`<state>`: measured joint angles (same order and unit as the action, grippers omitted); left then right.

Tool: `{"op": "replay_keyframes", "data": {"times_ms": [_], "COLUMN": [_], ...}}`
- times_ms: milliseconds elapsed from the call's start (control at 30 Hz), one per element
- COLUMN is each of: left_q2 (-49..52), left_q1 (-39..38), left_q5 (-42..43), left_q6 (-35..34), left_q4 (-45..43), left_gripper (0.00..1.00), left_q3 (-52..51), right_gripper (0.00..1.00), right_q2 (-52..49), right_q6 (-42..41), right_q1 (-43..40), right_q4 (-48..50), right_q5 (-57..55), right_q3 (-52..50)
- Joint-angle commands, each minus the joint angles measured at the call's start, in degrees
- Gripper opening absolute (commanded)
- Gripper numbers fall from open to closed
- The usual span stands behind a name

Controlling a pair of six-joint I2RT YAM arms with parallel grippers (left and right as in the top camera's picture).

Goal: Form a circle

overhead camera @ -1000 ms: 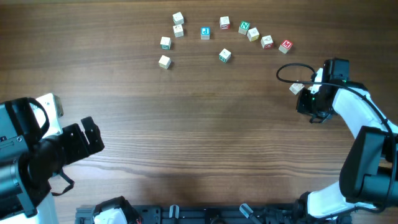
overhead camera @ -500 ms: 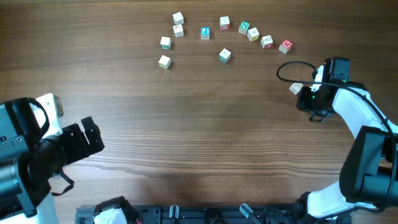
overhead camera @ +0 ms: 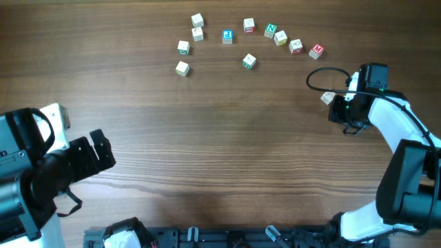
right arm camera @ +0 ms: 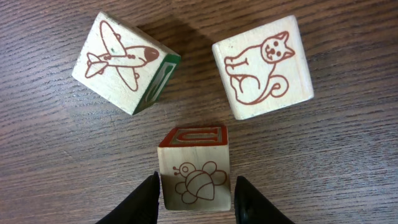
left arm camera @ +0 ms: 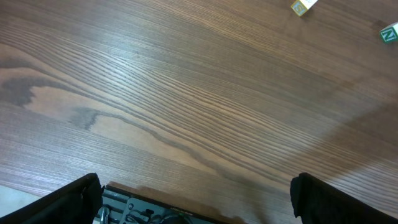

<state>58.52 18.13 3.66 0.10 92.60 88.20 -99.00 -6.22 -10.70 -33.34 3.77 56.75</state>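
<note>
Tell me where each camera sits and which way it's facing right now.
Overhead: fixed above the table, looking straight down on the arc of cubes; both arms show, left gripper lower left, right gripper at right.
Left wrist: on the left arm, looking slantwise across bare wood toward two far cubes; its fingertips fill the bottom corners.
Right wrist: close above three cubes, looking down; its fingers flank the bee cube.
Shared: overhead and right wrist both show the right gripper beside a pale cube.
</note>
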Motion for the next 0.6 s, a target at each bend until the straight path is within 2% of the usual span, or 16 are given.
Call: {"op": "replay_keyframes", "data": {"times_ms": [0, 433, 533, 567], "left_q2": [-0.4, -0.4, -0.4, -0.4], "left_q1": [0.4, 0.4, 0.4, 0.4], "left_q5": [-0.5, -0.5, -0.5, -0.5], "left_q6": [-0.6, -0.6, -0.5, -0.6], "left_q4": [-0.2, -0.2, -0.2, -0.2], "left_gripper": [1.00, 1.00, 1.00, 1.00], "left_q3": [-0.3, -0.3, -0.3, -0.3], "right_gripper": [0.40, 0.36, 0.37, 0.42], "right_q2": [0.1, 0.1, 0.1, 0.1], "right_q6": [0.0, -0.4, -0.4, -0.4], "right_q1": [-0.1, -0.1, -0.1, -0.1], "right_q4": [0.1, 0.8, 0.8, 0.9], "right_q5": [-0.7, 2.2, 2.3, 2.2], "right_q3": [0.0, 0.0, 0.0, 0.0]}}
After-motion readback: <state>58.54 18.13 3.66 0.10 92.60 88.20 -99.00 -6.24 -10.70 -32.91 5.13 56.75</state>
